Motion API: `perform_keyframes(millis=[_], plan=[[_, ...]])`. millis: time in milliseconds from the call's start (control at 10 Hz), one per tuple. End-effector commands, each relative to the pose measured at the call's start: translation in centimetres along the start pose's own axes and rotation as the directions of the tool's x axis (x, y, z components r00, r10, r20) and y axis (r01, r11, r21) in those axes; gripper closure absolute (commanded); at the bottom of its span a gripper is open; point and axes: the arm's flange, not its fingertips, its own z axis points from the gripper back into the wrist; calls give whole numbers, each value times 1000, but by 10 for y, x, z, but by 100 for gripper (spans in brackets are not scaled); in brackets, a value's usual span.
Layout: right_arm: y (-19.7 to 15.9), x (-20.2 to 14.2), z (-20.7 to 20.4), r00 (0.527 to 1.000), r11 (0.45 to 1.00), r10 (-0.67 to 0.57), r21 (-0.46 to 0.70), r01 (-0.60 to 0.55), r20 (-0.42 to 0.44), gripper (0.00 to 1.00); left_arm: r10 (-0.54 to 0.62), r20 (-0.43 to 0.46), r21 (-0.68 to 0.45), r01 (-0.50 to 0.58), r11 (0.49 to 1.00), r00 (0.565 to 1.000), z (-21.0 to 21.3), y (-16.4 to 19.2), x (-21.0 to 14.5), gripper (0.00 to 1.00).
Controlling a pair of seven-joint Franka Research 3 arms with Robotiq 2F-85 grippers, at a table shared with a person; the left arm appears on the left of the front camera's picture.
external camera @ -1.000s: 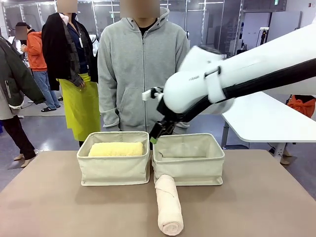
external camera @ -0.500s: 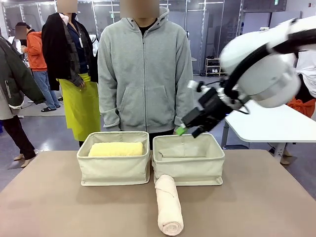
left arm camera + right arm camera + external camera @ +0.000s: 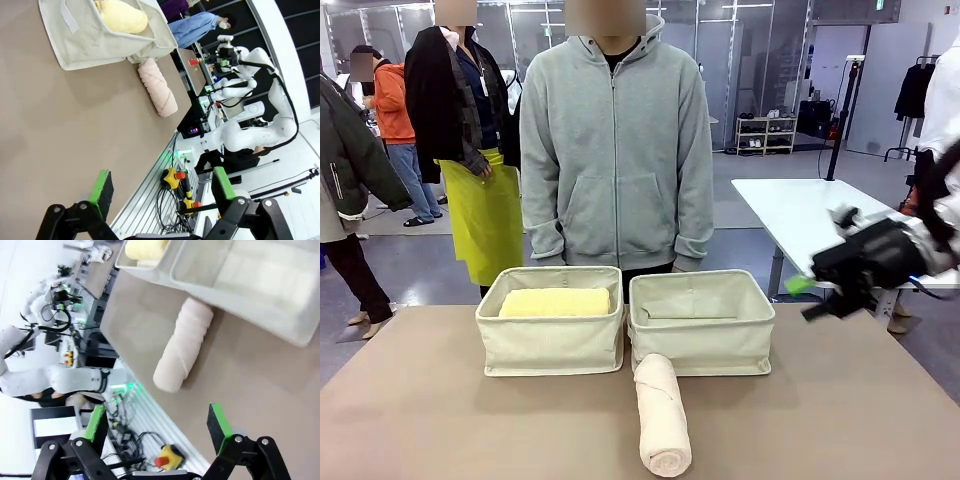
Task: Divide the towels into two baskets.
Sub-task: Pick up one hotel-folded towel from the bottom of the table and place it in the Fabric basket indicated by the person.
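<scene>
Two cream canvas baskets stand side by side mid-table. The left basket (image 3: 550,345) holds a yellow towel (image 3: 555,302); inside the right basket (image 3: 700,345) something pale lies low, and I cannot tell what it is. A pale pink towel (image 3: 662,415) lies on the table in front of the right basket, one end at its wall. My right gripper (image 3: 817,297) hangs open and empty off to the right of the baskets, above the table's right edge. In the right wrist view the gripper (image 3: 156,421) stands open with the pink towel (image 3: 182,345) beyond it. My left gripper (image 3: 162,185) is open, far from the pink towel (image 3: 157,92).
A person in a grey hoodie (image 3: 615,150) stands right behind the baskets, arms down. A white table (image 3: 800,215) stands beyond the right side. Bare brown tabletop (image 3: 440,420) lies left and right of the pink towel.
My right arm has swung from above the right basket out to the right, its gripper open and empty throughout. The towels and baskets have stayed put.
</scene>
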Motion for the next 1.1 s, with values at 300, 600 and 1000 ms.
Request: perform_keyframes(millis=[300, 600, 1000], plan=[[-55, -138, 78, 940, 960, -278, 70, 270, 196, 0, 7, 8, -10, -7, 1000, 1000, 2, -4, -1, 0], [-52, -209, 100, 878, 932, -364, 112, 346, 312, 0, 7, 8, -10, -7, 1000, 1000, 2, -4, -1, 0], [-84, -156, 147, 897, 943, -332, 91, 319, 292, 0, 7, 8, -10, -7, 1000, 1000, 2, -4, -1, 0]])
